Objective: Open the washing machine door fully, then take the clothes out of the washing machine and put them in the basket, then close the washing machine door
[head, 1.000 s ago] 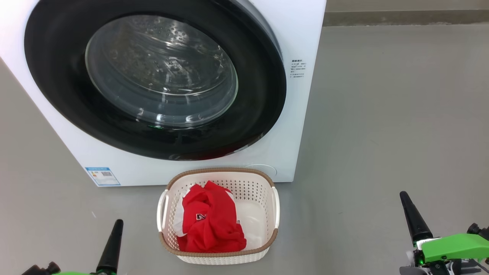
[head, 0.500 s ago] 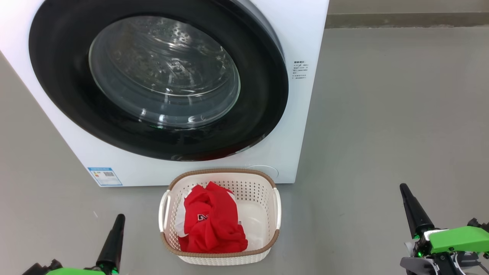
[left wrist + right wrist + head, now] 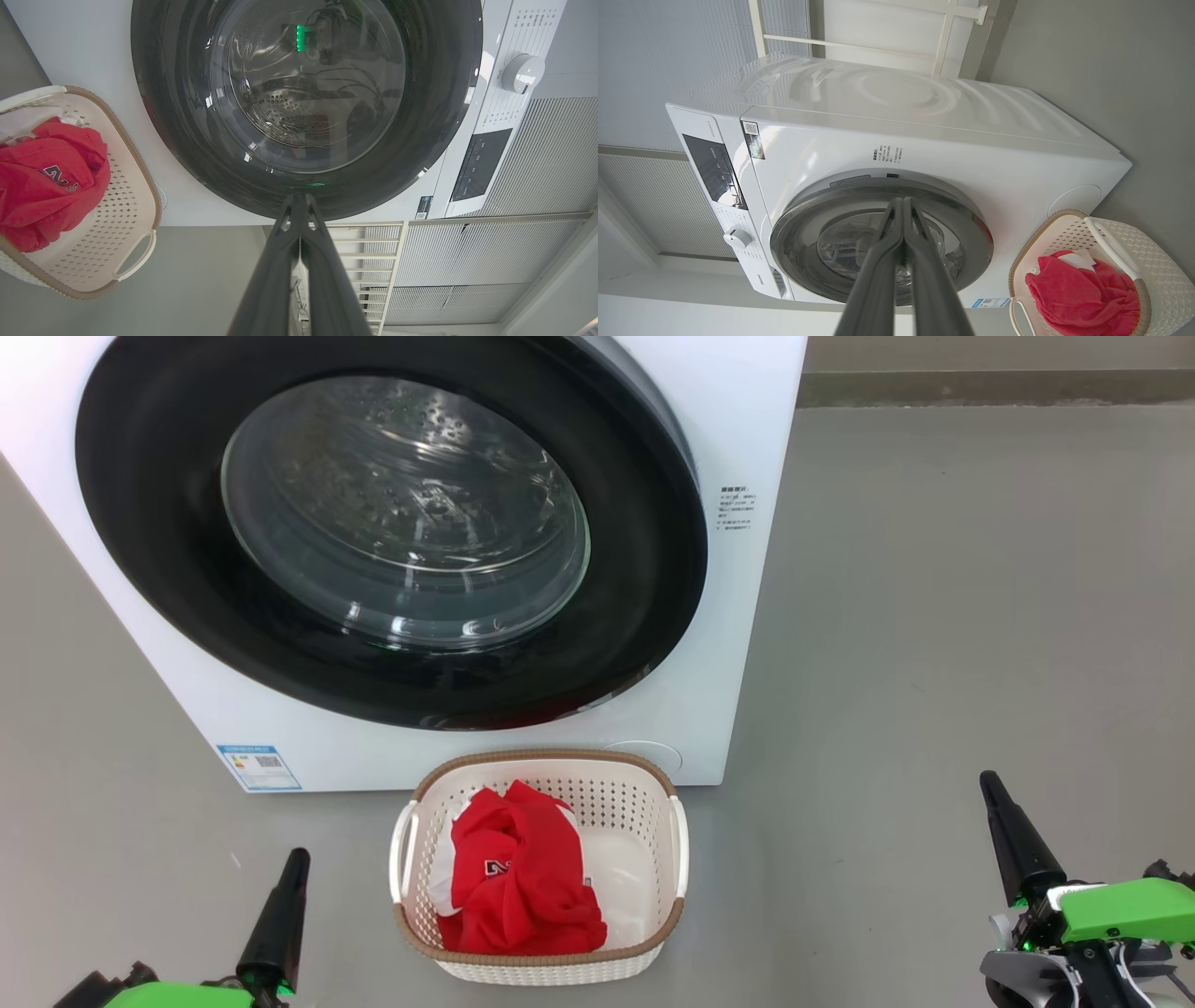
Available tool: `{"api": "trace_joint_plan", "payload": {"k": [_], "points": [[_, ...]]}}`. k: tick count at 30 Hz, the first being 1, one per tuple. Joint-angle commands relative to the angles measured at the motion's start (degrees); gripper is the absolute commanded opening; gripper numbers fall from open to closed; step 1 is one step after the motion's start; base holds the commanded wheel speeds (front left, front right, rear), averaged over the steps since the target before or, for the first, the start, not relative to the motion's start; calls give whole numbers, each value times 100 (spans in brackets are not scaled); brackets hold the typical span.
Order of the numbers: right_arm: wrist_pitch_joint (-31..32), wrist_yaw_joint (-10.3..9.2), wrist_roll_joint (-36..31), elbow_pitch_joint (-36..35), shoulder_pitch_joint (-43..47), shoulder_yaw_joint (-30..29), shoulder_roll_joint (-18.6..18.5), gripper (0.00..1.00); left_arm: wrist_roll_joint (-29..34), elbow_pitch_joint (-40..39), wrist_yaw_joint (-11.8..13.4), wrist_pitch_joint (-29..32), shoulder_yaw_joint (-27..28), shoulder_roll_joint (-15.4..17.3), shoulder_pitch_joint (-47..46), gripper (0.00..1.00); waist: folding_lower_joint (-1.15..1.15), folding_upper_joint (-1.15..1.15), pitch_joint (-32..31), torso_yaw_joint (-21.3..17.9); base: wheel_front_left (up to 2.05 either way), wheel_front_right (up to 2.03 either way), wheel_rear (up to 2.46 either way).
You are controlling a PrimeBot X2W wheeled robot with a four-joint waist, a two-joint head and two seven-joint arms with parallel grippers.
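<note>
The white washing machine (image 3: 738,616) stands ahead with its round black door (image 3: 644,569) shut flat against the front; through the glass I see bare steel drum. On the floor right before it sits the cream basket (image 3: 644,793), holding the red clothes (image 3: 523,877) with a dark logo. My left gripper (image 3: 297,859) is low at the left of the basket, shut and holding nothing. My right gripper (image 3: 988,782) is far off at the right, also shut on nothing. In the wrist views the left gripper (image 3: 299,198) and right gripper (image 3: 902,201) show pressed-together fingers pointing at the door (image 3: 420,140) (image 3: 971,224).
Grey floor (image 3: 934,616) spreads wide to the right of the machine. A wall base (image 3: 990,387) runs along the back. A blue label sticker (image 3: 259,766) sits low on the washer's front. The control panel and knob (image 3: 522,73) are on the machine's upper front.
The head view has shifted slightly, so the whole scene sits a little further right. My right gripper has risen a bit in the view; door, basket and clothes stay put.
</note>
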Motion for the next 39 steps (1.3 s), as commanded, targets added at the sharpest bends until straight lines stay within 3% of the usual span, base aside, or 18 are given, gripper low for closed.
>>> {"api": "trace_joint_plan", "payload": {"k": [1,39], "points": [[35,3,38,-141,-252,92,-81,0,-58,-117,-40,24,208,62,-225,0,0,0,0,0,0,0,0],[87,3,-15,-137,-257,29,-36,0,-61,-117,-40,21,204,62,-225,0,0,0,0,0,0,0,0]]}}
